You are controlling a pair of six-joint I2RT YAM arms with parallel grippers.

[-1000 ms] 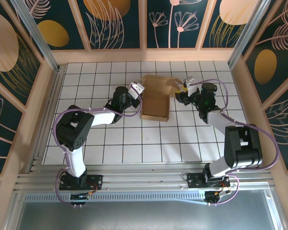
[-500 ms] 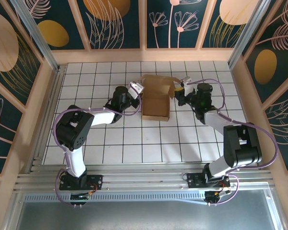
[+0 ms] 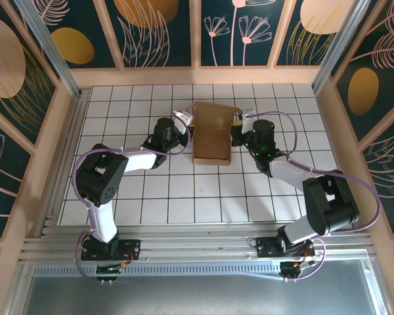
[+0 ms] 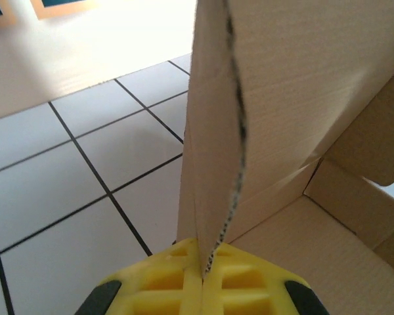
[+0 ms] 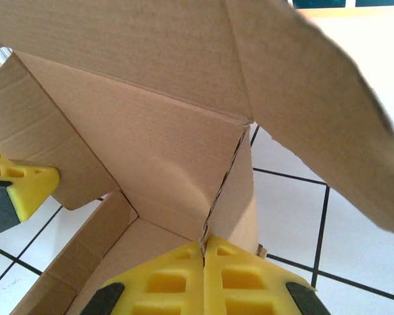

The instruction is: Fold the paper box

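The paper box (image 3: 212, 139) is sitting on the white tiled worktop (image 3: 184, 190), toward the far middle, with one arm reaching in on each side of it. From above it is showing as a partly formed brown tray, longer from near to far than from left to right, with loose flaps standing up at its far end. The left gripper (image 3: 185, 119) is meeting the box at its far left edge, and the right gripper (image 3: 238, 122) is meeting it at its far right edge, so the box is lying between the two. In the left wrist view the yellow fingers (image 4: 164, 289) are pressing together with their jaws closed flat on the thin raw edge of an upright cardboard wall, which is rising straight out of the seam between them (the cut edge is looking slightly ragged). In the right wrist view the yellow pads (image 5: 243, 279) are likewise pinching shut on the bottom edge of a raised side wall, right at a corner crease, while a large flap (image 5: 315, 98) is leaning out over the tiles to the right. A yellow fingertip (image 5: 23, 187) of the other arm is resting against the opposite wall of the box.
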